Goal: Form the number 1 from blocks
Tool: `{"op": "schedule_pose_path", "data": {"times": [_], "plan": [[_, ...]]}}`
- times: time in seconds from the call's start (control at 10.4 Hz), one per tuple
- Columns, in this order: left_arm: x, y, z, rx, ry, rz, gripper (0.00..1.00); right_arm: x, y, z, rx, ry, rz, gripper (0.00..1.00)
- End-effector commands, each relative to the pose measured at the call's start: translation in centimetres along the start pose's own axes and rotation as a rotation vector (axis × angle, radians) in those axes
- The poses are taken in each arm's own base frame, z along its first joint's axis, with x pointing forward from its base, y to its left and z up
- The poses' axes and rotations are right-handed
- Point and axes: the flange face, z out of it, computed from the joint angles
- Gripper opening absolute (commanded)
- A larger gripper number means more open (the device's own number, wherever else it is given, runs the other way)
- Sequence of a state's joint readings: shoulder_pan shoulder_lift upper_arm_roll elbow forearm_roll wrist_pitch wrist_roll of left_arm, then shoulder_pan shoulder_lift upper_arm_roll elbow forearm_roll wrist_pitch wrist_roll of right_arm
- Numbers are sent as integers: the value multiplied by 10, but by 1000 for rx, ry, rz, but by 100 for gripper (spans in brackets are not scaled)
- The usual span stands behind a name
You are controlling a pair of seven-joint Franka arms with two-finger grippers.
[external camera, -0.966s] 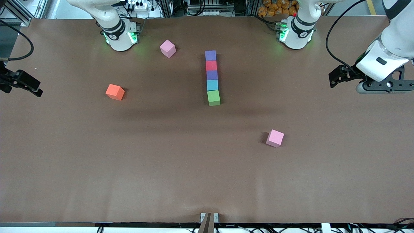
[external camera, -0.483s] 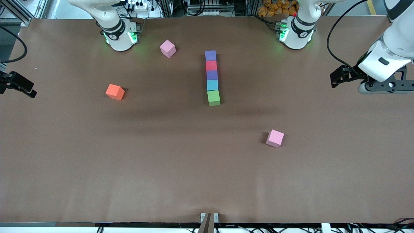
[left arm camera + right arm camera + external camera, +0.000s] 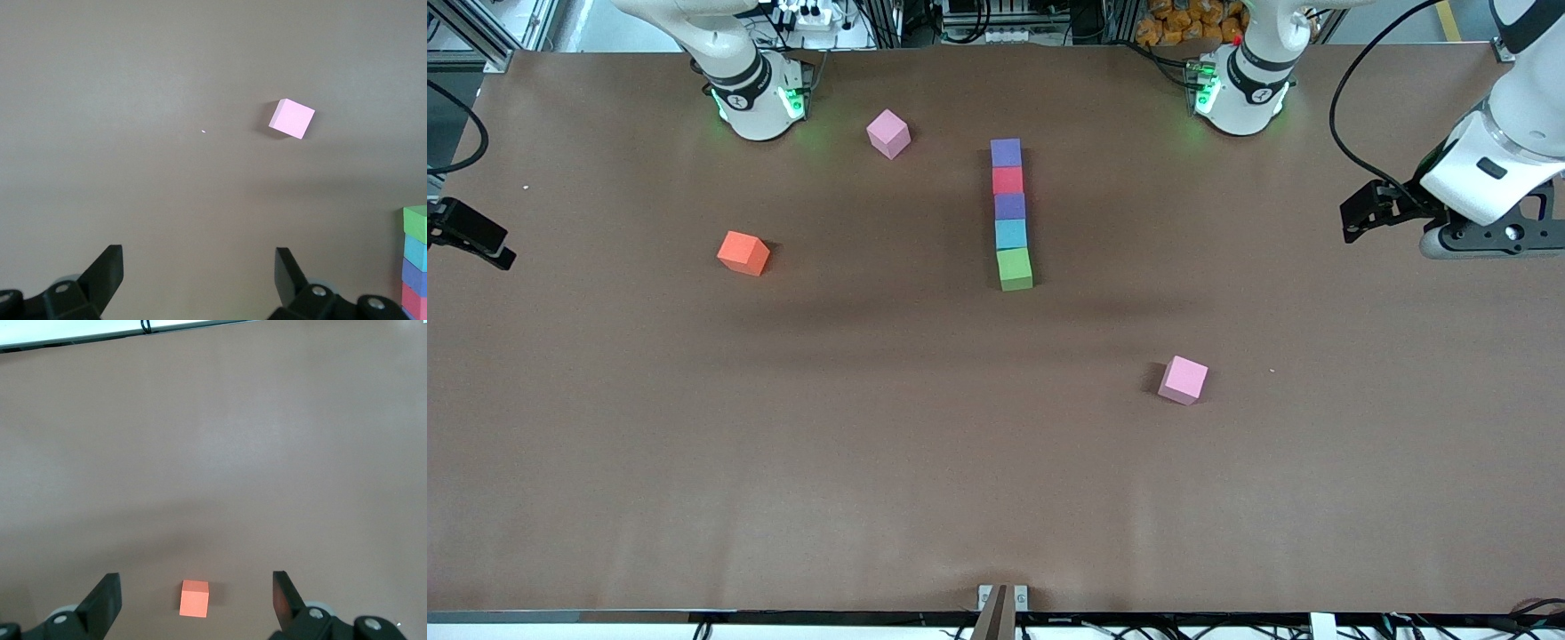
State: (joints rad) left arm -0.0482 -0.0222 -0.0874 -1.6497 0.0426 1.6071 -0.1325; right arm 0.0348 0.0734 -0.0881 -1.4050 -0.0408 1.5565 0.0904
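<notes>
Blocks are lined up in one straight touching column at the table's middle: purple block (image 3: 1006,152) closest to the bases, then red block (image 3: 1008,180), second purple (image 3: 1009,207), blue block (image 3: 1011,234), and green block (image 3: 1015,268) nearest the front camera. Part of that column is caught at the edge of the left wrist view, green (image 3: 415,224) on top of blue (image 3: 415,253) as shown. Nothing is seen touching or blocking the column. Three spare cubes are scattered well apart from it: one pink cube (image 3: 888,133) lies near the right arm's base, an orange cube (image 3: 743,252) sits toward the right arm's end of the table, and another pink cube (image 3: 1184,380) rests nearer the front camera, toward the left arm's end. Left gripper (image 3: 199,272) is held up over bare table at the left arm's end, fingers (image 3: 107,272) spread wide and holding nothing; the nearer pink cube (image 3: 291,119) is seen past it, apart. Right gripper (image 3: 197,597) is parked over the table's edge at the right arm's end, fingers (image 3: 105,599) also spread wide and holding nothing; the orange cube (image 3: 194,598) is framed between them in its wrist view but lies on the table (image 3: 871,462) far off, untouched. A tiny white speck (image 3: 203,132) is noted on the brown surface.
</notes>
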Motion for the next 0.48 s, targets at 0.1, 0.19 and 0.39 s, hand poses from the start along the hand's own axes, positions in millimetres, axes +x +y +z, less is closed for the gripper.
{"op": "schedule_pose_path", "data": {"times": [0.1, 0.19, 0.39], "plan": [[-3, -5, -4, -14, -22, 7, 100, 4, 0, -4, -5, 5, -5, 100], [-3, -6, -4, -14, -25, 5, 100, 4, 0, -4, -5, 5, -5, 100], [-3, -7, -4, -14, -25, 7, 100, 4, -3, -4, -4, 5, -8, 100]]}}
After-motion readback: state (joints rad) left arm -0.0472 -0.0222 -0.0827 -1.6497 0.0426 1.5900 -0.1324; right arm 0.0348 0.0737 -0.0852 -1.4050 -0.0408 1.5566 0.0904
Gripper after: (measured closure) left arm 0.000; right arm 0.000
